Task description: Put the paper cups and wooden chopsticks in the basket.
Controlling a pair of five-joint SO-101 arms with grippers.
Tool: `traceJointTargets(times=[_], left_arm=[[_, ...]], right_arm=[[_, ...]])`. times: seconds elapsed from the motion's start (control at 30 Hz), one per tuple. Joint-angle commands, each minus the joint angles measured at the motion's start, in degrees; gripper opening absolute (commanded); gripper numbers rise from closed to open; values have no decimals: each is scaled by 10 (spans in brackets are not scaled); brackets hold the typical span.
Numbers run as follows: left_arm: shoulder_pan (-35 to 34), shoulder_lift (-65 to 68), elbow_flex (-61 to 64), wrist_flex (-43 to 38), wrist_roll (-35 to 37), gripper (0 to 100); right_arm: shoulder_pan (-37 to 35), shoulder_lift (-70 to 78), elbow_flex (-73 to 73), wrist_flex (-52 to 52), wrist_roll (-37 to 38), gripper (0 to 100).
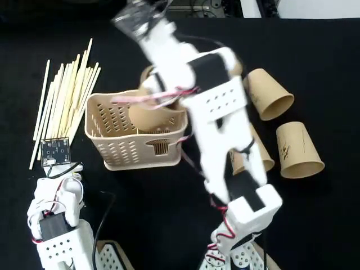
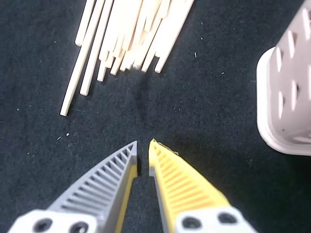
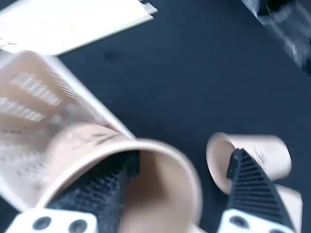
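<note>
One paper cup (image 1: 149, 115): tilted at the mouth of the basket (image 1: 121, 149), lower part inside the rim; judged all but delivered, not yet settled on the bottom.
Loose cups: at least three on their sides on the worktop (image 1: 315, 225), right of the basket: far cup (image 1: 270, 93), near cup (image 1: 298, 149), third cup (image 1: 256, 160) partly under the arm.
Wooden chopsticks (image 1: 67, 95): fanned bundle lying flat, left of the basket and apart from it; none in the basket as far as visible.
Progress: early stage; first cup going in, remaining cups and the whole bundle left to load.
Right arm: stretched from its base at the near edge across to the basket, wrist above the opening.
Right pincer (image 3: 183, 158): spread wide; one finger inside the paper cup's mouth, the other outside and apart from the cup wall; cup judged released, not clamped.
Left arm: folded close to its base, wrist pointing down at the worktop.
Left pincer (image 2: 143, 144): clenched, tips nearly touching, nothing between; low over bare worktop, just short of the near ends of the wooden chopsticks.
</note>
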Motion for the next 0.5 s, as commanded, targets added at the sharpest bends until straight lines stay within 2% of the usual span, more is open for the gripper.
traceJointTargets(times=[0.0, 0.1, 0.2, 0.47], left_arm=[[2, -4, 10, -11, -6, 58], [2, -4, 10, -11, -6, 58], [2, -4, 10, -11, -6, 58], [2, -4, 10, -11, -6, 58]], right_arm=[[53, -4, 5, 19, 15, 295], [56, -7, 29, 19, 35, 191], [58, -6, 38, 18, 32, 25], [103, -23, 19, 19, 35, 12]])
